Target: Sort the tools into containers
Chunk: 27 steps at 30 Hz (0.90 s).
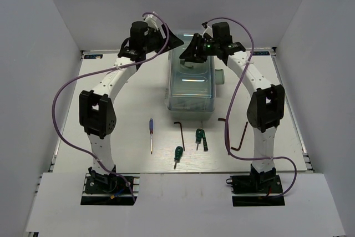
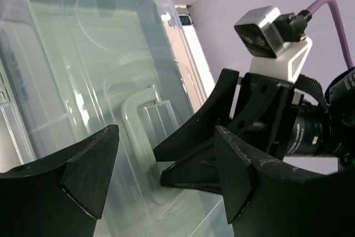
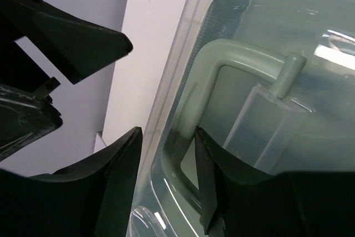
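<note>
**Left arm.** We find the left fingers (image 1: 171, 40) spread wide above the far left corner of the toolbox (image 1: 191, 90), holding nothing. Hazard: if they descend here, they press the translucent lid (image 2: 100, 54) shut while the other arm works on it. The two sets of fingers are already near each other and may collide.

**Right arm.** We find the right fingers (image 1: 191, 53) partly open, straddling the bar of the handle (image 3: 233, 59). We cannot tell whether they touch it. Hazard: a bite on the thin rim instead of the handle may slip, or drag the whole box across the counter (image 1: 138, 98) rather than open it.

**Tools.** The blue screwdriver (image 1: 151, 135), three green screwdrivers (image 1: 177, 155) and three hex keys (image 1: 181, 131) lie on the counter in front of the closed box, none sorted. Hazard: a sliding box may scatter them. The rightmost hex key lies near the right arm.
</note>
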Tool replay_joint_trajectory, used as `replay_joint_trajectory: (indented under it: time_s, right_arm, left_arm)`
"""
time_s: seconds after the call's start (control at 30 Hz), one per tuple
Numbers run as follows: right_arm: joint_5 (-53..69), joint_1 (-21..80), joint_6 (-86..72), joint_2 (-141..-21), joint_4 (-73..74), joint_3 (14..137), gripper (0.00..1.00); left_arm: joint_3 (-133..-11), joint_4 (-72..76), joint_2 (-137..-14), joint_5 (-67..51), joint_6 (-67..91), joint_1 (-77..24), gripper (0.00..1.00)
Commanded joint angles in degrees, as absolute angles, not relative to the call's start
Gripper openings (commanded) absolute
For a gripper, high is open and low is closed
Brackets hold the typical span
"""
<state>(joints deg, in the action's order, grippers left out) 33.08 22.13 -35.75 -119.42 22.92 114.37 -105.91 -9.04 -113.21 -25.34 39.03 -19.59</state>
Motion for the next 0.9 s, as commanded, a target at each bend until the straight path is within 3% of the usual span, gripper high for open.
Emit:
replay_joint_trajectory:
  time_s: [0.0, 0.53, 0.87]
  right_arm:
    - [39.37, 22.68, -38.67, -119.53, 19.43, 112.5, 0.48]
    - [42.36, 21.71, -41.31, -118.74, 15.21, 109.69, 0.46]
    - [42.71, 21.36, -41.75, -118.74, 14.33, 108.99, 0.44]
  left_arm:
    - [-109.07, -10.99, -111.88, -27.42, 39.37, -19.25, 0.79]
    - [-111.62, -14.06, -115.14, -26.98, 41.66, -19.78, 0.79]
    - [-112.15, -15.29, -116.71, -26.46, 43.33, -20.3, 0.72]
